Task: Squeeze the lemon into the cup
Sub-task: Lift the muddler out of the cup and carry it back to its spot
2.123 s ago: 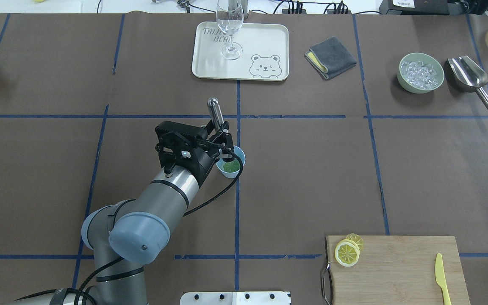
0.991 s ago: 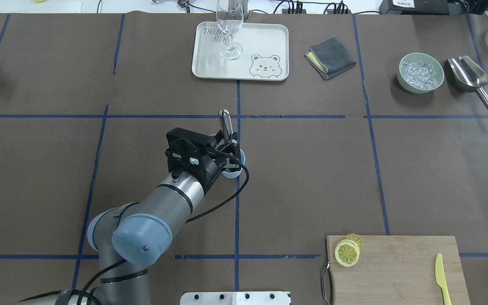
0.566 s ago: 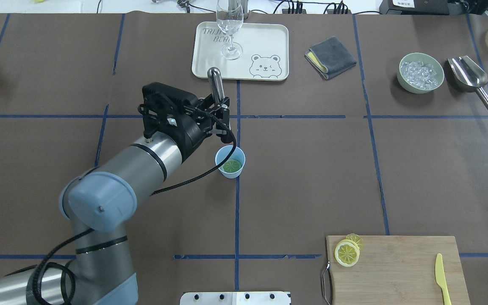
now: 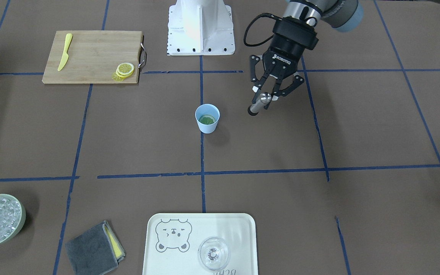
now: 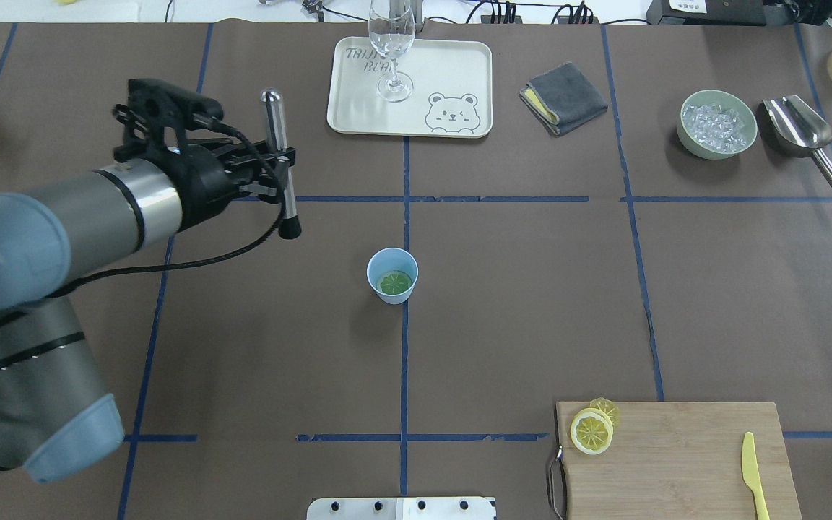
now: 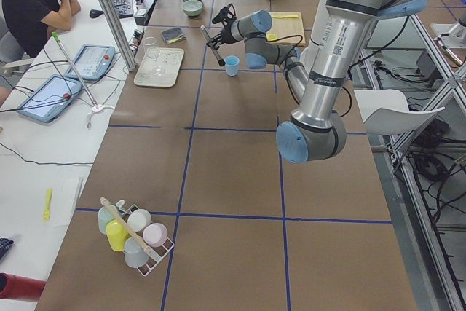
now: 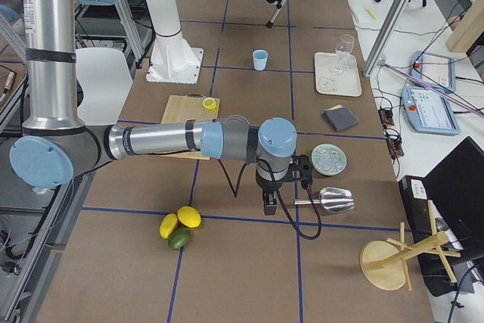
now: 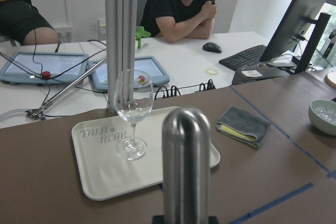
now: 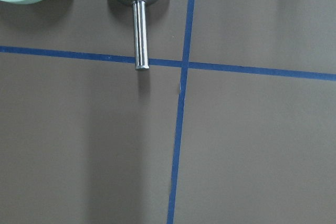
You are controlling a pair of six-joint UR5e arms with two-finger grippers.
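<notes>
**Squeeze not begun: lemon on the board, cup without yellow**

Nearest the robot: the cutting board at the near right of the bench. The lemon lies flat at the board's left end, overlapping a second slice just behind it. A yellow knife lies at the board's right end. Nothing grips or touches the slices.

Mid-bench: the cup stands upright on a blue tape line, well apart from the board. Inside at the bottom is a green disc with a segment pattern. No yellow shows in it.

To the cup's left and farther out: the left hand is raised above the bench. Its fingers are clamped on the shaft of a steel muddler, black end downward and tilted slightly. The muddler is clear of the cup and not over it.

Far edge: a tray bearing an empty stem glass, then a folded grey cloth, an ice bowl and a metal scoop.

Right hand: it shows only in the right side view, pointing down near the scoop handle. It is open, though its wrist camera shows no fingers.

Judgement: every step of the task is outstanding. A free hand must take the lemon, carry it over the cup and press it there. The left hand is occupied by the muddler. The right arm is the one nearer the board.
</notes>
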